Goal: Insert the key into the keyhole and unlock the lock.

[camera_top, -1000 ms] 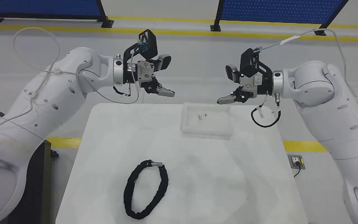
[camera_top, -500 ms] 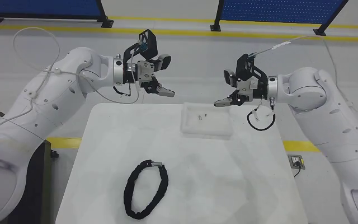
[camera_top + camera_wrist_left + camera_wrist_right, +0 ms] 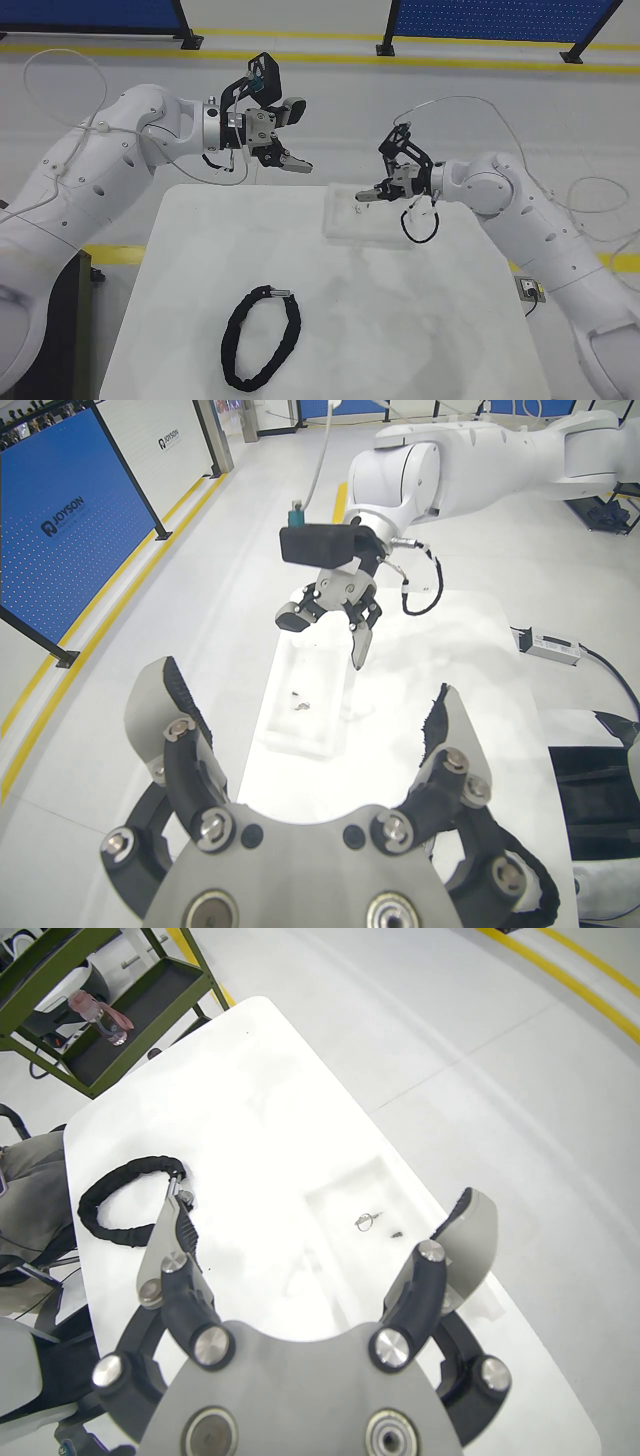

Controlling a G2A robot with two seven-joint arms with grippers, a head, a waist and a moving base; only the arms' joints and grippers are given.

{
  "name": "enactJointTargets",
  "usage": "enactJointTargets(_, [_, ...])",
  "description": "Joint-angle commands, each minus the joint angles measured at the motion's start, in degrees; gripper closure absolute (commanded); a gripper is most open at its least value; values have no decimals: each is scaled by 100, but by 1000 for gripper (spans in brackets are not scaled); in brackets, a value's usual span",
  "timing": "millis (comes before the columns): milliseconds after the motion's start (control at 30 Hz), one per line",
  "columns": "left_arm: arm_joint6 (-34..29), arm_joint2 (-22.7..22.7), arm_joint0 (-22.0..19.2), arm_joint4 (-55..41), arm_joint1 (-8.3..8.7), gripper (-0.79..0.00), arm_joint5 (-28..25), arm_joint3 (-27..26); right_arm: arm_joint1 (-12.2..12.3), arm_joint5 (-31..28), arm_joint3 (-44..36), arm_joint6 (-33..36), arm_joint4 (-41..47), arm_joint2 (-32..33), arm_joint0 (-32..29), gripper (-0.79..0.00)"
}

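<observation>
A small key on a ring [image 3: 358, 209] [image 3: 367, 1221] [image 3: 301, 706] lies in a shallow clear tray [image 3: 390, 238] [image 3: 300, 750] [image 3: 320, 1188] at the back of the white table. A black sleeved cable lock [image 3: 262, 337] [image 3: 125, 1203] lies in a loop near the table's front, its metal end [image 3: 281, 294] pointing to the back. My right gripper [image 3: 366, 196] [image 3: 320, 1198] [image 3: 325, 630] hangs open high above the tray and the key. My left gripper [image 3: 295, 138] [image 3: 306, 685] is open and holds nothing, beyond the table's back left edge.
A bare white tabletop [image 3: 420, 320] spreads between tray and lock. A green shelf cart [image 3: 100, 1028] stands beside the table. Blue barrier panels [image 3: 90, 12] line the floor behind, and a grey power box [image 3: 555, 646] lies on the floor.
My right arm has swung left and down from beyond the table's back right edge to high over the tray and key. The left arm has not moved.
</observation>
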Motion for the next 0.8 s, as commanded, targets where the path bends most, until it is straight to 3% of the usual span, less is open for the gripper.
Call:
enactJointTargets(0, [-4, 0, 0, -8, 0, -785, 0, 0, -95, 252, 107, -73, -71, -139, 15, -785])
enactJointTargets(233, [-4, 0, 0, -8, 0, -785, 0, 0, -440, 1359, 202, -18, -432, -622, 29, -785])
enactJointTargets(500, [-4, 0, 0, -8, 0, -785, 0, 0, -807, 2387, 587, 102, -119, -877, -30, -785])
enactJointTargets(767, [-4, 0, 0, -8, 0, -785, 0, 0, -1088, 2633, 1044, -106, -155, -1001, -2, -785])
